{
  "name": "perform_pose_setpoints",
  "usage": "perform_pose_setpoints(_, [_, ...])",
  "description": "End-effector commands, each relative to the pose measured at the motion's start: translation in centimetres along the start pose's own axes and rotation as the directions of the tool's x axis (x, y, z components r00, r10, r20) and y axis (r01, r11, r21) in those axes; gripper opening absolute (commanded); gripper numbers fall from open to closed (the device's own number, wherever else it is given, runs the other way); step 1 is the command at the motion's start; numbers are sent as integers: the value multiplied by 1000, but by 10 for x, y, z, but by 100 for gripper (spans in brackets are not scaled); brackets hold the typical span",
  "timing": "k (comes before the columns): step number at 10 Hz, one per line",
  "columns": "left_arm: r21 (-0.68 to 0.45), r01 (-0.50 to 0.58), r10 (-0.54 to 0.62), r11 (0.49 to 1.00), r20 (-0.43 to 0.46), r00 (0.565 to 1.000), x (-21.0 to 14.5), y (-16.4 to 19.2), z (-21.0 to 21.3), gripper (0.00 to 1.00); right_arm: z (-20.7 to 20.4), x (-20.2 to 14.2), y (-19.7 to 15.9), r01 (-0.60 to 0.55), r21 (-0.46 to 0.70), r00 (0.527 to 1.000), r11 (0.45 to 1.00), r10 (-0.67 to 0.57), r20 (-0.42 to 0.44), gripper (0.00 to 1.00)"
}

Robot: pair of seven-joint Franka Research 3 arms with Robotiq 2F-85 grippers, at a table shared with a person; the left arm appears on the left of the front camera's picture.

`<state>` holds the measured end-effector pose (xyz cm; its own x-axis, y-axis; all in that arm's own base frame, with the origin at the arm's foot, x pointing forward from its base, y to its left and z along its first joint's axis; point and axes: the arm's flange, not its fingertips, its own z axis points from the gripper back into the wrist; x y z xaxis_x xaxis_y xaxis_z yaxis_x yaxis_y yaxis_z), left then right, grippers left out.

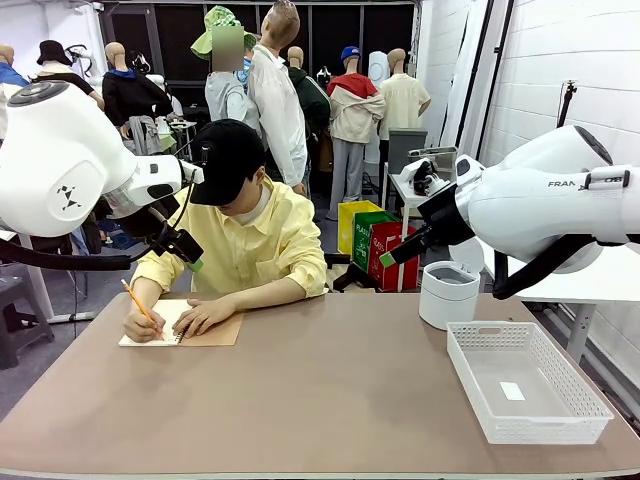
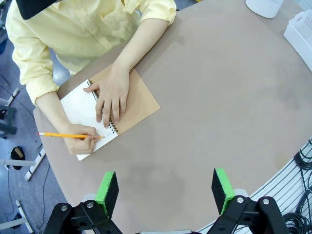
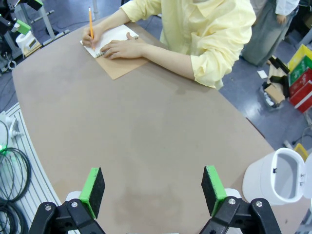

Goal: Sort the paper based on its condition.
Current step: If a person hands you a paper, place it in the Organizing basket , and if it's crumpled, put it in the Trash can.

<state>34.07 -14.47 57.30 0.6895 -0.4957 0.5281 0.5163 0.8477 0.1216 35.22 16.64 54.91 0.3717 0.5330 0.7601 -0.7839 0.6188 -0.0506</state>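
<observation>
**Two claws spread wide over the tabletop**

Both of my claws hang above the brown tabletop with nothing between their green pads. My left claw has its fingers held far apart at the bottom of its wrist view. My right claw is just as wide in its own view.

The paper is the white page lying open in a spiral notebook at the left of the front view, on the far edge of the tabletop. A person in a yellow shirt bends over it. One hand holds an orange pencil on the page, and the other hand lies flat across the spiral.

At the lower right sits a white basket, and behind it stands a white bin.
</observation>
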Motion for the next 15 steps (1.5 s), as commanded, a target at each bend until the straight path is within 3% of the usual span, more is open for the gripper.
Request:
perform_pose_setpoints(1, [1, 8, -8, 1000, 11, 1000, -1, 1, -2, 100, 0, -1, 0, 4, 7, 1000, 1000, -4, -2, 100])
perform_pose_setpoints(15, [1, 8, -8, 1000, 11, 1000, -1, 1, -2, 100, 0, -1, 0, 4, 7, 1000, 1000, -4, -2, 100])
